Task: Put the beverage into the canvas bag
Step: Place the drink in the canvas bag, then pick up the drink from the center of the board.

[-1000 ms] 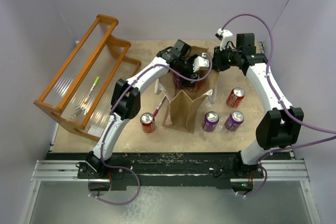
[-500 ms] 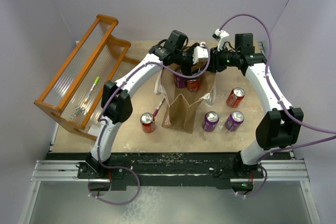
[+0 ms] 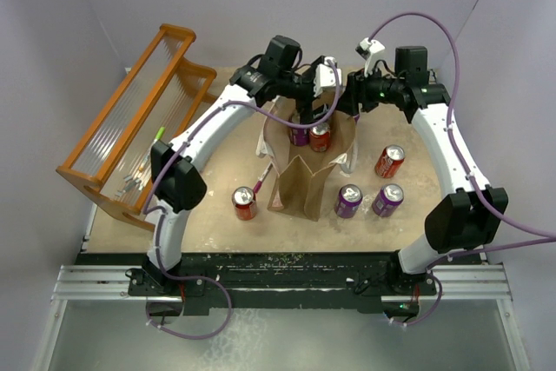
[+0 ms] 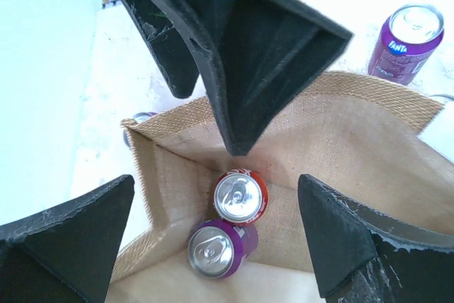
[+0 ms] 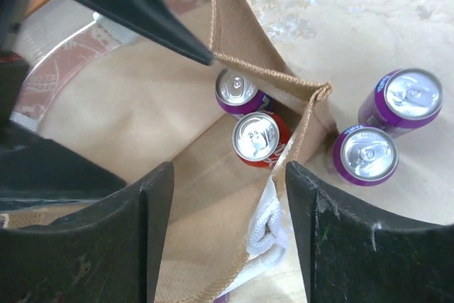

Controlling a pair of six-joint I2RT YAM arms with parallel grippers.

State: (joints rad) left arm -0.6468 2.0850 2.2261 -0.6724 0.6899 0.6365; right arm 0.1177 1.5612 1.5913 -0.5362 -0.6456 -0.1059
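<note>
Top view is evenly lit from overhead and pretty sharp, just small soft shadows hugging the cans [image 3: 348, 201] and the canvas bag [image 3: 308, 175] on the tabletop [image 3: 208, 215], no glare worth mentioning. Left wrist view is badly overexposed (the tabletop around the canvas bag is blown out to near white, and the left edge goes flat pale cyan), while the fingers [image 4: 64, 239] of the left hand [image 4: 216, 181] are near-black with barely any detail. Right wrist view is exposed better, though the lids of the cans shine bright and the right hand [image 5: 228, 166] is just dark shade.
</note>
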